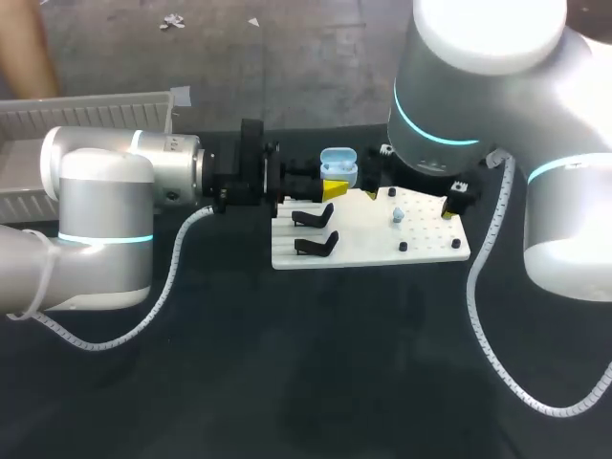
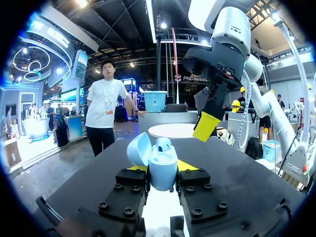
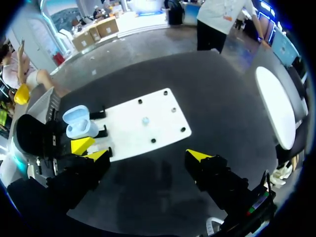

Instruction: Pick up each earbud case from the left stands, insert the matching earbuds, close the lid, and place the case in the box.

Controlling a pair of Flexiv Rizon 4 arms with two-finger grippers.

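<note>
On the head cam my L gripper [image 1: 333,187] was out over the back-left corner of the white board [image 1: 382,253], clenched on the pale-blue earbud case [image 1: 338,167]. Case stood upright w/ lid flipped open, approx 12 o'clock from the two black stands [image 1: 314,216] on the board's left part. L wrist cam backed that up: both yellow fingertips [image 2: 188,165] pressed the case body from opposite sides. The lid [image 2: 139,150] was tilted back to one side. A rounded pale-blue piece [image 2: 164,144], prob. an earbud, sat in the top of the case.

One loose earbud [image 1: 396,216] lay near the board's middle, approx 3 o'clock from the stands, well apart from the case. Small black pegs [image 1: 403,247] stood on the board's right part.

R arm [image 1: 459,76] came in from the right and hung above the board's back edge. On its wrist cam the R gripper [image 3: 148,155] was released, fingers spread wide over the dark table [image 3: 148,197], just beside the board's edge. The loose earbud lay ahead of it, and the case in the L gripper was off beside one finger.

White ribbed box [image 1: 96,120] sat approx 9 o'clock from the case, behind the L arm [image 1: 105,191], well apart from the board.
</note>
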